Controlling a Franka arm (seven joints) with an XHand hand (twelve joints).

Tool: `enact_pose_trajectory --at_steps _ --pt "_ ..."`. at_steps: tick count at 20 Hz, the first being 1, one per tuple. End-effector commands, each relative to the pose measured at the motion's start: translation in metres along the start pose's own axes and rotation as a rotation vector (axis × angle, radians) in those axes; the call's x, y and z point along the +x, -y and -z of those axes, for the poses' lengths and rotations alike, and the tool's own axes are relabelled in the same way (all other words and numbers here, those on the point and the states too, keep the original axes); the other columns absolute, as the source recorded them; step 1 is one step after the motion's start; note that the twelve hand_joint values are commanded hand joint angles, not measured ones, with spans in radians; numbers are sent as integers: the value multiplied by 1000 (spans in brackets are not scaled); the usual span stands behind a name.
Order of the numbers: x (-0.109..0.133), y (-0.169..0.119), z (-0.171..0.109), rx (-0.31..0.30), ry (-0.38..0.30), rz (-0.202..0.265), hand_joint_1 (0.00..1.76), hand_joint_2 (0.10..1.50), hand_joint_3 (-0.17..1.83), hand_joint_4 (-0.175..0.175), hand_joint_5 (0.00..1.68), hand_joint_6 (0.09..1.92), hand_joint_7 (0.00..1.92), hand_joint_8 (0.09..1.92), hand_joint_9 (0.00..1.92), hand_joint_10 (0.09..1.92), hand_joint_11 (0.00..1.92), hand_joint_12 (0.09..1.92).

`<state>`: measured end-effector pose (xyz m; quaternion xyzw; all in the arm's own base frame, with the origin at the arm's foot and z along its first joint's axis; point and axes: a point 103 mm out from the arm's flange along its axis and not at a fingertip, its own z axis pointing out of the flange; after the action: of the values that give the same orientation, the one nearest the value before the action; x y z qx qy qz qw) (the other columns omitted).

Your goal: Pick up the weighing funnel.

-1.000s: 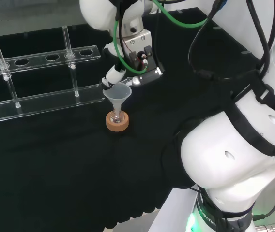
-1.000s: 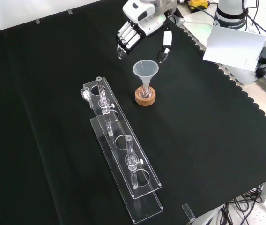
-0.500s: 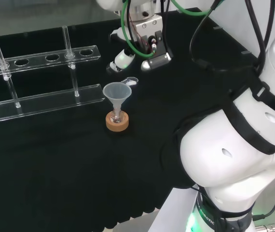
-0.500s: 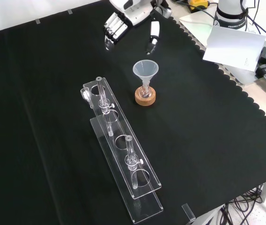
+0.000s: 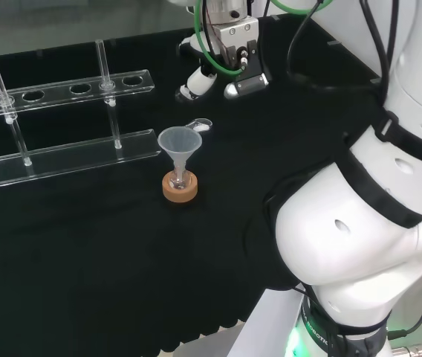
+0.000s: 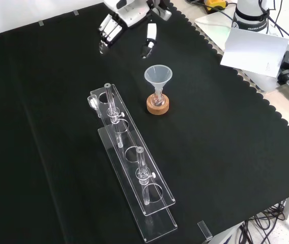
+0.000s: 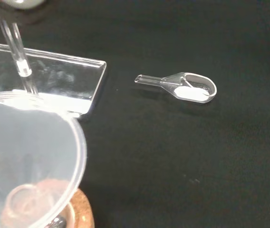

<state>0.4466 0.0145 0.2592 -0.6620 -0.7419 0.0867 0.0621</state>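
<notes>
The robot's hand (image 6: 125, 15) hangs above the black-clothed surface (image 6: 226, 152), its fingers (image 6: 106, 36) relaxed and spread apart from the thumb, holding nothing. The weighing funnel (image 5: 200, 125) lies flat on the cloth, untouched. In the head view it sits just behind the big funnel (image 5: 179, 141) and below the hand (image 5: 226, 56), clear of both. Seen from the wrist, the weighing funnel (image 7: 182, 88) has its short stem pointing toward the corner of a clear plastic rack (image 7: 54, 80), and a little white material rests in its scoop. The big funnel (image 6: 158, 76) stands mouth up with its stem in a small flask on a cork ring (image 6: 158, 105). The long rack (image 6: 132, 162) runs beside it in the front view, with thin glass tubes upright in it.
</notes>
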Motion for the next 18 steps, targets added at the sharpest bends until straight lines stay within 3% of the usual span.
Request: enact_pose_trajectory --at_steps 1,8,18 --pt "-26 -44 -21 6 -57 14 783 687 379 -58 443 87 313 707 551 628 409 1325" --pt "-45 -81 -53 51 -33 10 825 672 424 -54 498 87 369 701 601 598 438 1309" --pt "-41 -115 -96 122 -21 6 846 658 442 -43 548 87 365 698 610 592 448 1302"
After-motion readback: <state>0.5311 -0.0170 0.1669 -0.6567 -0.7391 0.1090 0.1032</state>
